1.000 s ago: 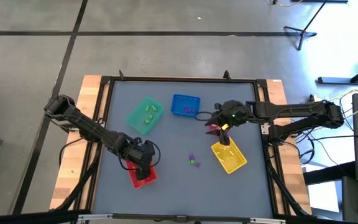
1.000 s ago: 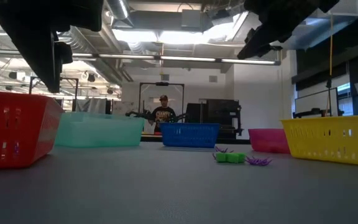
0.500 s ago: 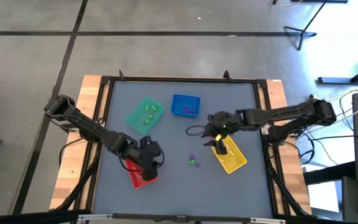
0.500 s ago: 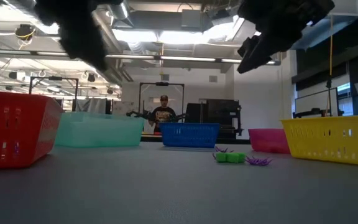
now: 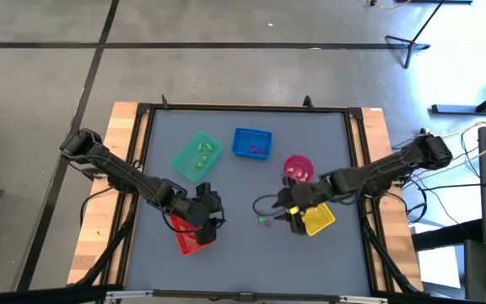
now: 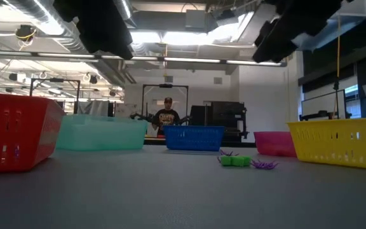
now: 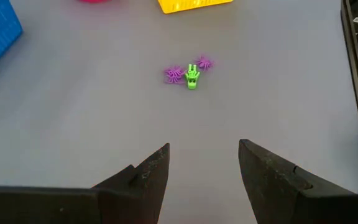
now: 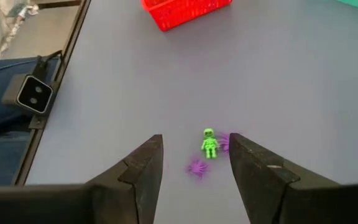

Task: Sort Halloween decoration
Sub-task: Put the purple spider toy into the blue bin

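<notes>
Nearest the front edge of the table [image 5: 243,262], on the left, sits the red tray [image 5: 192,239], with the left gripper [image 5: 213,214] hovering over its far right corner, fingers spread and holding nothing. Just right of it, near the table's middle, lie the loose Halloween trinkets: a green skeleton figure [image 7: 192,76] flanked by two purple spiders [image 7: 174,74], all resting on the grey surface. From the right wrist camera the skeleton shows right ahead of the right gripper [image 8: 192,163], whose fingers are likewise spread and empty. That gripper hangs close to the right of the trinkets, beside the yellow tray [image 5: 319,219]. Farther back on the right stands the round pink bowl [image 5: 299,167]. At the far side, the blue tray [image 5: 252,143] holds a few purple pieces, and left of it the green tray [image 5: 196,156] holds several green ones. Beyond the table, a person [image 6: 167,116] stands in the room.
</notes>
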